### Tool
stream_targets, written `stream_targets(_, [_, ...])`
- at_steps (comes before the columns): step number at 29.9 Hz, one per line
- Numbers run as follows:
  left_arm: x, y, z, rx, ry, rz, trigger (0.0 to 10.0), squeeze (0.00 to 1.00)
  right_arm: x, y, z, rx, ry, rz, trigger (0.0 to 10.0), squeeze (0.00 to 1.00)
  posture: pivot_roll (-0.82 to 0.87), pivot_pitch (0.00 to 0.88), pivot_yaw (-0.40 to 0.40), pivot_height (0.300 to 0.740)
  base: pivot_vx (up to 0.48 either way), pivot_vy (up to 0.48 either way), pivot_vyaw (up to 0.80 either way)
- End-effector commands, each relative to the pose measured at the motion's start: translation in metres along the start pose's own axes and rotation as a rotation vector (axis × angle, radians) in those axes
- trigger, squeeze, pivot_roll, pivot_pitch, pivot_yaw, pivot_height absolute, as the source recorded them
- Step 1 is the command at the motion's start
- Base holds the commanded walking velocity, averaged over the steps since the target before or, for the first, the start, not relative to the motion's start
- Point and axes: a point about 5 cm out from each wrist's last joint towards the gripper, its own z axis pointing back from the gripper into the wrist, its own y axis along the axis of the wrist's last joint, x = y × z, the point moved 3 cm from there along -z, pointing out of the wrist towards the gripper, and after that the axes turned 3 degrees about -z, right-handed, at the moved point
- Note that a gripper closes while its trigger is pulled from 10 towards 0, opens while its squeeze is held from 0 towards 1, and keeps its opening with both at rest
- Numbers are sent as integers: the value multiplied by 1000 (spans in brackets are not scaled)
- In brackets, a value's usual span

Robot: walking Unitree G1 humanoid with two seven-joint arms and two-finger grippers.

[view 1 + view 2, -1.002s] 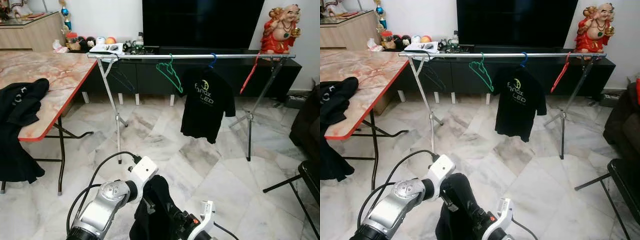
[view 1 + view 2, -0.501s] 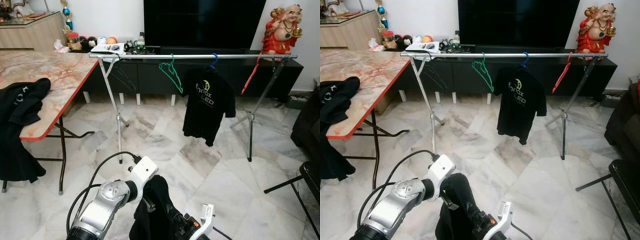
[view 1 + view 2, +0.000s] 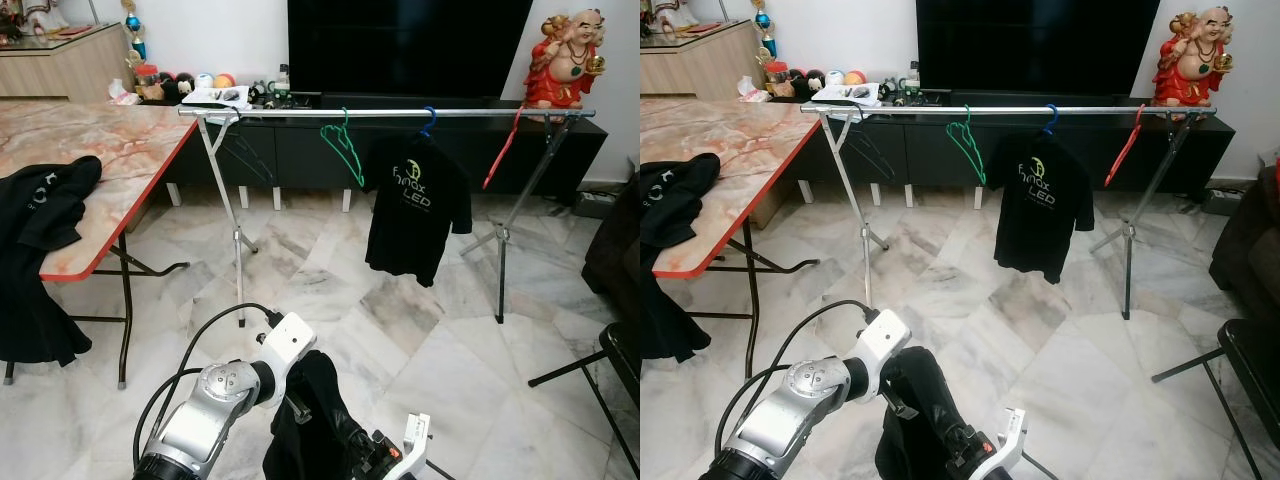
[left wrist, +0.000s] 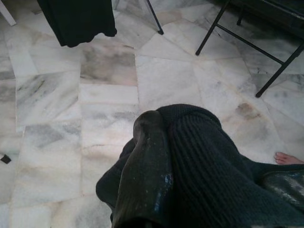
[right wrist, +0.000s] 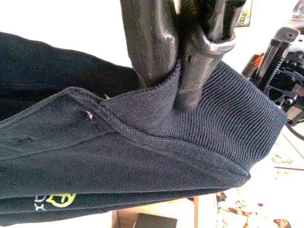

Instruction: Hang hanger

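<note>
The garment rail (image 3: 400, 113) lies straight ahead of the robot and well apart from it, its long axis running left to right across the view. Low in front of the robot, both claws hold one dark knit shirt (image 3: 315, 420). The right claw (image 5: 183, 78) pinches the ribbed collar edge between its fingers. The left claw (image 4: 147, 166) has one black finger lying over the cloth; the other is buried, so I cannot tell whether it grips. No hanger can be made out inside the shirt, perhaps because folds hide it.

Neither arm is nearer the rail. On it hang a green hanger (image 3: 343, 150), a black printed T-shirt (image 3: 415, 210) on a blue hook, and a red hanger (image 3: 497, 155); bare bar shows between them. Another black garment (image 3: 40, 215) drapes off the desk (image 3: 120, 150) to the left.
</note>
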Motion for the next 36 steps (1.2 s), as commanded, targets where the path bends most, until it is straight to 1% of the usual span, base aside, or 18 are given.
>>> stream_targets(1, [-12,36,-3,106,141,-2,10000,0,-181,63,-64,205,-238,769,10000,0,116,76,61,740,0,0,0])
stream_targets(16, [-12,36,-3,106,141,-2,10000,0,-181,63,-64,205,-238,769,10000,0,116,76,61,740,0,0,0])
stream_targets(17, [-19,-12,10,23,3,10,10000,0,-62,98,-27,146,-287,902,10000,1000,122,0,0,740,0,0,0])
stream_targets(18, [-19,-12,10,23,3,10,10000,0,-62,98,-27,146,-287,902,10000,1000,122,0,0,740,0,0,0])
stream_targets(19, [-23,-36,16,-20,-5,58,10000,0,-33,92,-10,71,-255,928,10000,1000,122,0,0,740,0,0,0])
stream_targets(20, [-24,-50,18,-47,12,97,10000,0,-26,82,-8,34,-215,905,10000,1000,122,0,0,740,0,0,0])
stream_targets(21, [-25,-58,19,-60,23,118,10000,0,-25,77,-7,16,-199,901,10000,1000,122,0,0,740,0,0,0])
stream_targets(27, [-25,-62,19,-78,34,120,10000,0,-23,76,-6,2,-210,902,10000,1000,122,0,0,740,0,0,0])
stream_targets(30, [-25,-68,19,-96,38,126,10000,0,-13,75,-4,-19,-243,905,10000,1000,121,0,0,740,0,0,0])
stream_targets(34, [-25,-74,19,-103,43,138,10000,0,-9,74,-2,-28,-260,903,10000,1000,121,0,0,740,0,0,0])
stream_targets(35, [-29,-86,19,-136,80,164,10000,0,2,76,1,-33,-325,911,10000,1000,123,0,0,740,0,0,0])
stream_targets(36, [-31,-92,20,-158,102,173,10000,0,7,78,2,-34,-362,916,10000,1000,123,0,0,740,0,0,0])
